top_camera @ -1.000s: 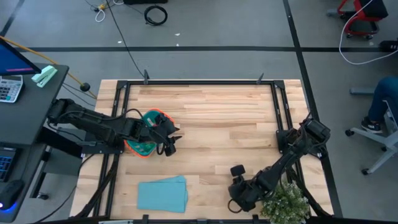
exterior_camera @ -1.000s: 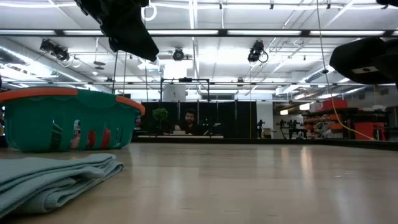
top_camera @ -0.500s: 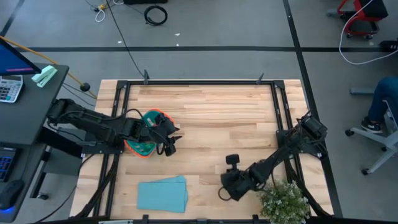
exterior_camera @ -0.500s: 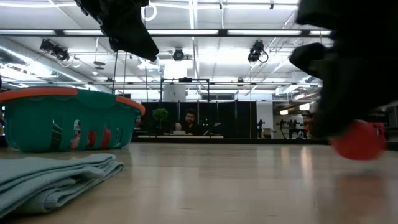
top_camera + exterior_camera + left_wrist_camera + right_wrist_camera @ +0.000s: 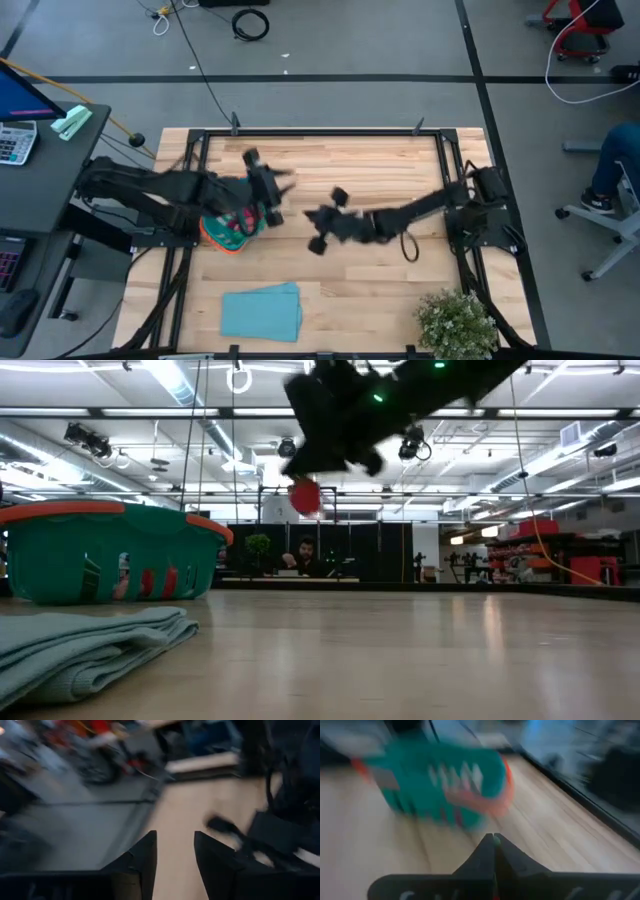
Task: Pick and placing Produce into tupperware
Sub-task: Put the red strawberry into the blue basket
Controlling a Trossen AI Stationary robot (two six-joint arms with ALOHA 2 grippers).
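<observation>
1. Red round toy produce piece carried in closed right gripper, mid-table, above wood.
2. Teal orange-rimmed plastic tub left of it; some pieces already inside, drop pending.
3. Left gripper beside tub, part-open, empty.

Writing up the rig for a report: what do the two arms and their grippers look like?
Both arms are black, jointed and slim. The left gripper has two flat, dark, wedge-shaped fingers. The right gripper has the same dark fingers, tapering to a point. A black cable loops under the right arm.
</observation>
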